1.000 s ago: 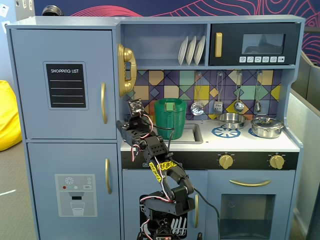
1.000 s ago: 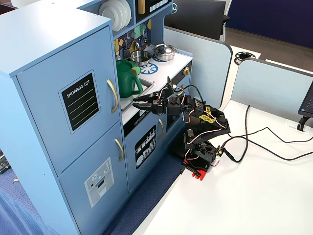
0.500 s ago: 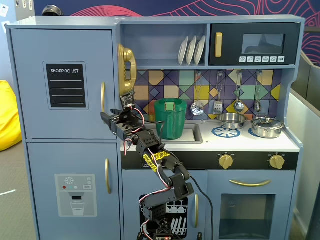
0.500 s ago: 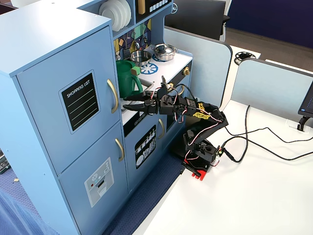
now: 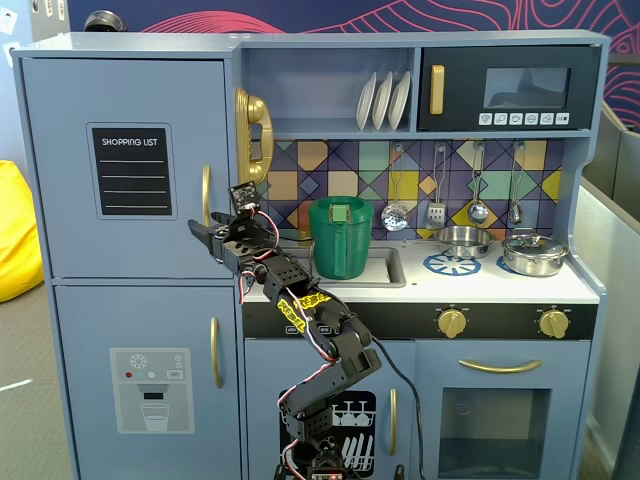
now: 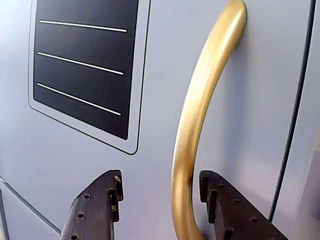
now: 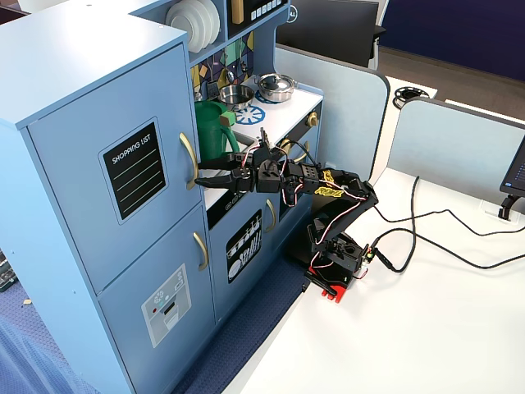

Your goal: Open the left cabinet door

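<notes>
The left cabinet door (image 5: 60, 200) is pale blue-grey, carries a black "SHOPPING LIST" panel (image 5: 131, 171) and sits flush and shut. Its curved gold handle (image 5: 206, 195) runs down the right edge. My gripper (image 5: 203, 232) is open at the handle's lower end. In the wrist view the gripper (image 6: 160, 176) straddles the handle (image 6: 200, 110): the handle lies close to the right finger (image 6: 225, 210), and the left finger (image 6: 97, 205) stands apart from it, close to the door face (image 6: 250, 125). From the side, the gripper (image 7: 201, 174) reaches the handle (image 7: 189, 160).
Below is the blue door with a dispenser panel (image 5: 150, 390). A green pitcher (image 5: 340, 238) stands in the sink behind my arm, and a gold phone (image 5: 253, 135) hangs above it. My arm's base (image 7: 332, 271) stands on the white table, with cables (image 7: 426, 238) beside it.
</notes>
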You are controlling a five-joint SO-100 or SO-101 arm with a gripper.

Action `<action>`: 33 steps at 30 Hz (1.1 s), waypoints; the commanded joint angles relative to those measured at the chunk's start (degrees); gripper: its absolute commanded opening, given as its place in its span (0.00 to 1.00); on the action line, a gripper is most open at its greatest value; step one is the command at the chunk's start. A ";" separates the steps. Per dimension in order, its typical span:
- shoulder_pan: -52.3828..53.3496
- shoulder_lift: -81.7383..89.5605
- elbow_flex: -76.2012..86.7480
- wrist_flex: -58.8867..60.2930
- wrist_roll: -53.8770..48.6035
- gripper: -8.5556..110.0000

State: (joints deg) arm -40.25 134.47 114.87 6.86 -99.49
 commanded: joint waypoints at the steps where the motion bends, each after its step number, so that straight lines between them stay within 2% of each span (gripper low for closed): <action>1: -0.88 -1.05 -4.57 -2.29 -1.14 0.17; 8: -2.20 -1.23 -3.78 -3.25 -2.55 0.17; 21: -17.75 8.35 5.89 -6.15 -18.46 0.16; 28: -16.17 14.94 11.25 -6.24 -19.69 0.16; 33: -11.60 23.82 15.47 -2.02 -18.28 0.16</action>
State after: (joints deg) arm -56.60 152.05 129.38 2.90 -118.48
